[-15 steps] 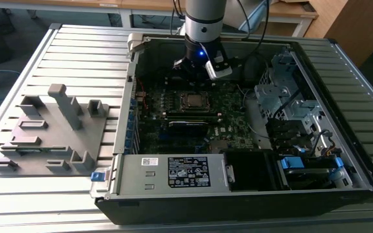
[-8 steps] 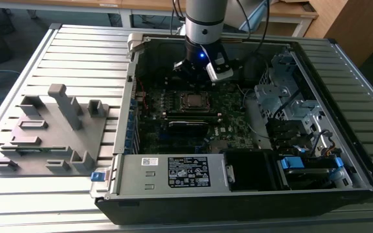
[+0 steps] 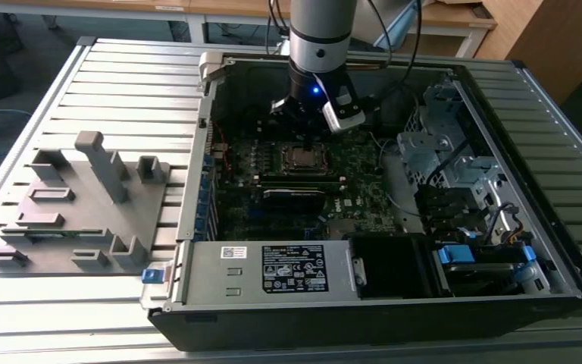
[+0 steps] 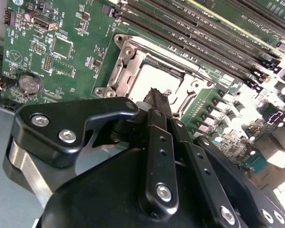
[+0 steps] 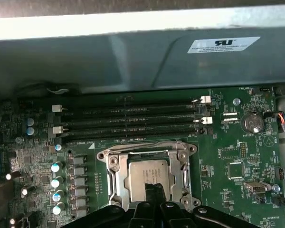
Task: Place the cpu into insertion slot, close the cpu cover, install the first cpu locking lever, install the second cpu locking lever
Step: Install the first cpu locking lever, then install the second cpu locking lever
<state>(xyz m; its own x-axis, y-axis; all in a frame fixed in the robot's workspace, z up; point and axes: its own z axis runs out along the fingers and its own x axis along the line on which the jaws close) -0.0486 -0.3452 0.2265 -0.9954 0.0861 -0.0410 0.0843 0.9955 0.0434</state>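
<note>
The gripper [image 5: 154,190], fingers pressed together on nothing, hangs just above the cpu [image 5: 145,173], tips over one edge. The cpu lies seated in the slot [image 4: 154,78], the cover [image 5: 147,153] shut around it, mid-board [image 3: 357,216] inside the open case [image 3: 533,220].

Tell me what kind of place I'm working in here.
Likely an electronics assembly or test lab: an open PC case lies on a slatted metal table, a grey fixture beside it, wooden desks behind.
</note>
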